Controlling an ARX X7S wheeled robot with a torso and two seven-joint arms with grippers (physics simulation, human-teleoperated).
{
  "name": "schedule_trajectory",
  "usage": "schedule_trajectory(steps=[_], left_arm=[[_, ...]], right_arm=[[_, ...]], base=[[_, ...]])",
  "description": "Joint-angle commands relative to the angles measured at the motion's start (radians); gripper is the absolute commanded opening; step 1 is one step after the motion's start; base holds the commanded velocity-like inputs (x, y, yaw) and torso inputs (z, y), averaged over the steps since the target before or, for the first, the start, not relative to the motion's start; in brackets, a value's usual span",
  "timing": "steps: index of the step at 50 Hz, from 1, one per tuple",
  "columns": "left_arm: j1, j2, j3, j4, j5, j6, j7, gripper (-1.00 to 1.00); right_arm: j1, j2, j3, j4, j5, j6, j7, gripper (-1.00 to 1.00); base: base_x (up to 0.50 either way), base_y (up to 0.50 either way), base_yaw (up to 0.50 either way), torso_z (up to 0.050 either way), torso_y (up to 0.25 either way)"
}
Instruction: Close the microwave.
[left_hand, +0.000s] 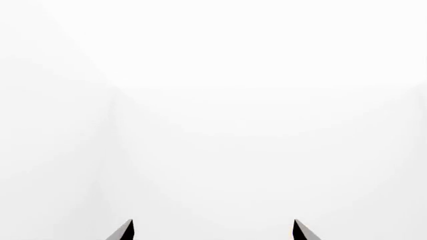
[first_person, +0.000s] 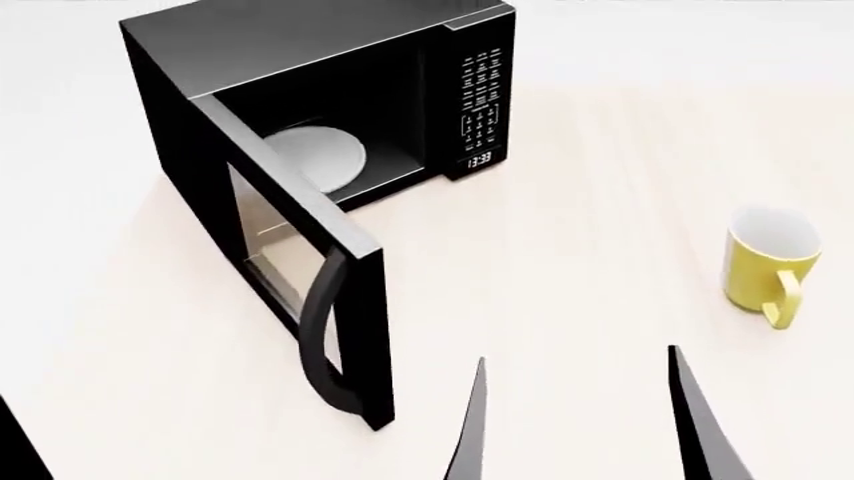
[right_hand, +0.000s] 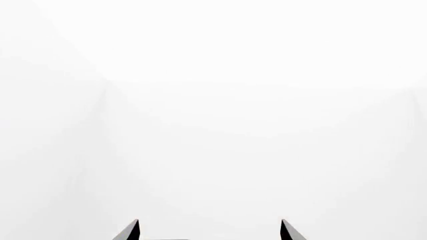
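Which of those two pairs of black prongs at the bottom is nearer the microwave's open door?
The right gripper: its two fingers rise just beside the door. The left gripper shows only as a sliver in the corner.

microwave (first_person: 334, 130) clock display (first_person: 479, 159) reading 13:33, white keypad (first_person: 483, 90) lettering too small to read

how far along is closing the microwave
Nothing looks done yet: the microwave has its door swung wide open, the turntable plate exposed. Nothing is in hand; the right gripper is open and empty, short of the door. Left to do: push the door shut.
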Motion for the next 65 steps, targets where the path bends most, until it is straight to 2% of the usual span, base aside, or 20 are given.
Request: schedule_trajectory(steps=[1, 47, 51, 53, 58, 63, 65], left_arm=[[-0.004, 0.011, -0.018, -0.003, 0.017, -0.022, 0.007, 1.00], [-0.001, -0.016, 0.006, -0.022, 0.019, -0.006, -0.021, 1.00], [-0.015, -0.028, -0.010, -0.030, -0.006, -0.019, -0.018, 1.00], [-0.037, -0.055, -0.036, -0.034, -0.058, -0.060, -0.001, 1.00], [-0.122, -0.211, -0.135, -0.066, -0.256, -0.219, 0.108, 1.00], [-0.157, -0.337, -0.235, -0.152, -0.410, -0.267, 0.219, 1.00], [-0.155, -0.438, -0.243, -0.191, -0.488, -0.277, 0.360, 1.00]], right_arm=[[-0.004, -0.007, 0.004, -0.011, -0.020, 0.003, -0.025, 1.00], [-0.004, 0.018, -0.014, 0.004, -0.049, -0.030, 0.010, 1.00], [-0.009, 0.018, -0.009, 0.006, -0.039, -0.060, 0.020, 1.00], [-0.008, 0.020, -0.009, 0.008, -0.044, -0.061, 0.021, 1.00], [-0.003, 0.022, -0.010, 0.016, -0.041, -0.062, 0.024, 1.00], [0.001, 0.023, -0.013, 0.027, -0.038, -0.063, 0.026, 1.00], [0.001, 0.024, -0.015, 0.036, -0.037, -0.067, 0.027, 1.00]], base=[[0.50, 0.00, 0.00, 0.000, 0.000], [0.50, 0.01, 0.00, 0.000, 0.000], [0.00, 0.00, 0.00, 0.000, 0.000], [0.00, 0.00, 0.00, 0.000, 0.000], [0.00, 0.00, 0.00, 0.000, 0.000], [0.00, 0.00, 0.00, 0.000, 0.000], [0.00, 0.00, 0.00, 0.000, 0.000]])
